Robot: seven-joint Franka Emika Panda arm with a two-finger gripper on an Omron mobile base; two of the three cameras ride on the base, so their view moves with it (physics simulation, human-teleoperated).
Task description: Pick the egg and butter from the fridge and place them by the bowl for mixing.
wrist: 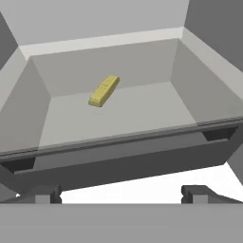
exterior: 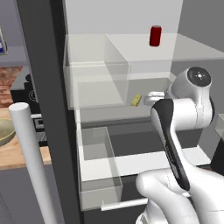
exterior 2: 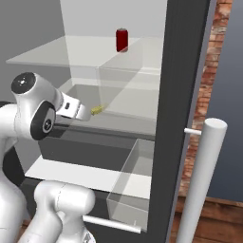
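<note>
Claw (wrist: 121,193): nearest you in the hand view, its two dark tips stand at their widest with nothing between them; you hold nothing.
Drawer (wrist: 28,114): straight ahead of the claw, a grey bin under a clear glass shelf with its front lip just beyond the tips. You are looking down into it through the glass.
Butter (wrist: 104,90): ahead of the claw and a little to its left as the hand view shows it, flat on the clear glass shelf above the drawer, lying on a diagonal. It touches no wall. From the left base view it sits just beyond the hand (exterior: 155,97).
Fridge (exterior 2: 178,95): door swung open, bar handle (exterior 2: 201,182) well off to the claw's right.
Red can (exterior: 155,36): on the glass shelf well above the claw; leave it.
Egg: you cannot pick it out from these angles, so it may be hidden elsewhere in the fridge.
Bowl (exterior: 6,131): only an olive rim at the left edge of the left base view, probably on the tabletop beyond the door.
Handling: expect the butter to be light, rigid enough to pinch, perhaps slick-faced. Take it across its short width at mid-length, turning the claw to square with the diagonal.
</note>
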